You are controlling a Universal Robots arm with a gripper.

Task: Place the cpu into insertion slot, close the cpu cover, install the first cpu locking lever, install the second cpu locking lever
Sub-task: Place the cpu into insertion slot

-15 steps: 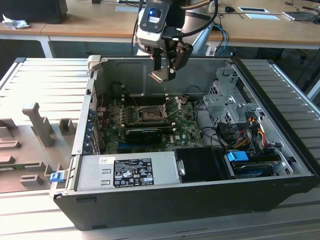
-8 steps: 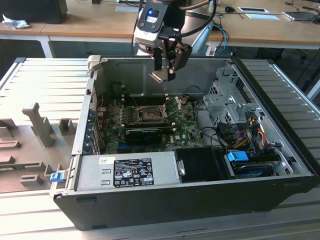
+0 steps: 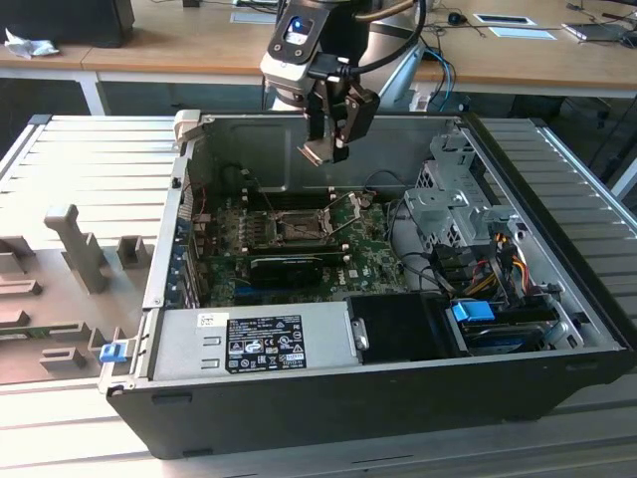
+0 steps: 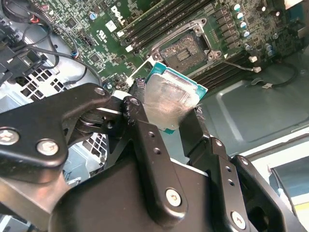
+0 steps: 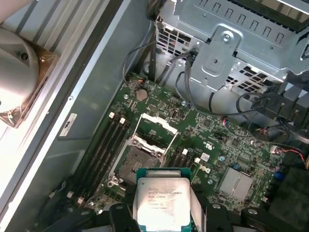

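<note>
The tool [image 4: 166,115] is mostly open, with its fingers gripping the cpu [image 4: 169,96]. In the second wrist view its two black fingers [image 4: 145,133] press against opposite edges of the chip. The silvery metal top faces the camera and the pale greenish rim shows along the free sides. In the first wrist view the cpu [image 5: 161,203] sits between the fingertips of the tool [image 5: 161,216].

In the exterior view the tool [image 3: 326,149] hangs in the air over the open computer case [image 3: 398,398], with the cpu [image 3: 318,151] held at a tilt. It is well above the green circuit board [image 3: 373,239] and touches nothing else.

The insertion slot [image 5: 137,162] lies bare on the board, a dark square with a metal rim, apart from the chip. It also shows in the second wrist view [image 4: 186,50] and in the exterior view [image 3: 296,227]. The cpu cover [image 5: 159,123] stands swung up off the slot at one of its edges, so the socket is uncovered.

The case rests on a grey ribbed counter [image 3: 90,169]. A power supply [image 3: 254,339] sits along its near wall in the exterior view.
</note>
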